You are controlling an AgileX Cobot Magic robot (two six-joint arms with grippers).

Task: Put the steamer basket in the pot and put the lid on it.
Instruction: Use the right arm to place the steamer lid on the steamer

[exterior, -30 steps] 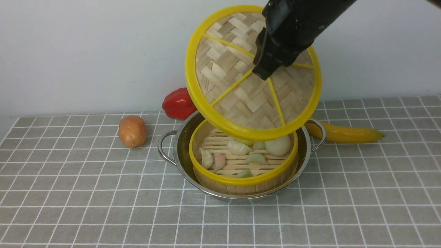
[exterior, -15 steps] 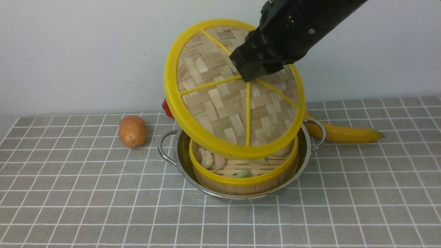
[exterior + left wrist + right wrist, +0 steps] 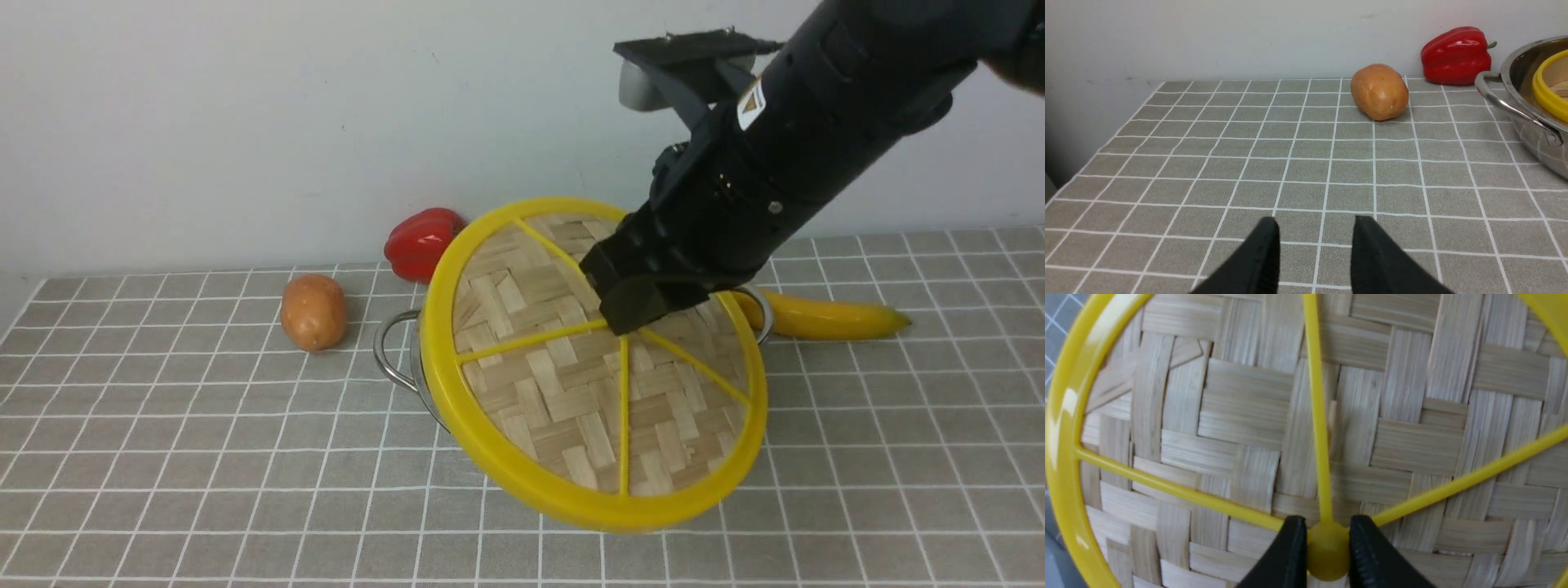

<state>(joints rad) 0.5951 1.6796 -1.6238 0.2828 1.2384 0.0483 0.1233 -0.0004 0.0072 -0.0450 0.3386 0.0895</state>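
Lowering lid (image 3: 563, 384) w/ R gripper (image 3: 1327, 549), clamped on its knob (image 3: 1327, 551), over pot (image 3: 1541, 151); basket (image 3: 1551, 96) already in. L gripper (image 3: 1316, 249) apart. Next: level lid, swing toward 12 o'clock, seat, release.

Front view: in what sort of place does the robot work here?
Probably a tabletop test area dressed as a kitchen, not a real kitchen: a grey grid-patterned tabletop against a plain pale wall, with a red bell pepper beside a stainless-steel pot.
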